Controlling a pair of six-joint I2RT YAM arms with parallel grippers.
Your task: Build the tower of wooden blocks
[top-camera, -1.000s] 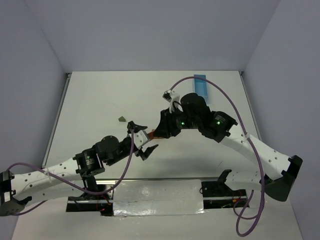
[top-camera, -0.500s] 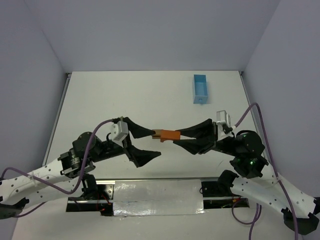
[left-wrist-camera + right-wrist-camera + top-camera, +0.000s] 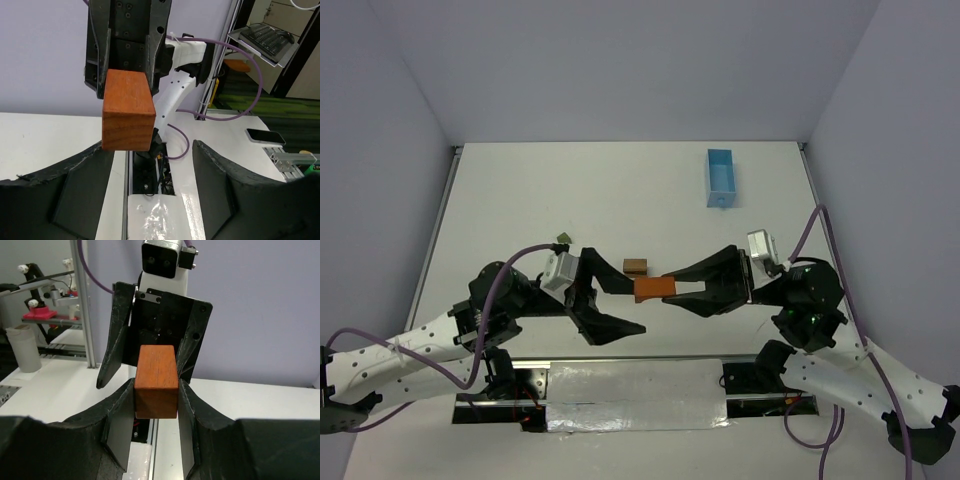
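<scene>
- White counter (image 3: 520, 200): no tower yet; a small brown wooden block (image 3: 635, 266) lies alone.
- Right claw (image 3: 671, 288): clamped on the reddish-orange rectangular wooden block (image 3: 654, 289), held aloft.
- Left claw (image 3: 635, 308): spread wide, 1 finger beside that block.
- Step: seemingly a mid-air handover; left must close squarely before right releases.

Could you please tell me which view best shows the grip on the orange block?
The right wrist view: the orange block sits clamped between the right pincer's fingers. The left wrist view shows only its end face, and the top view shows it small.
</scene>
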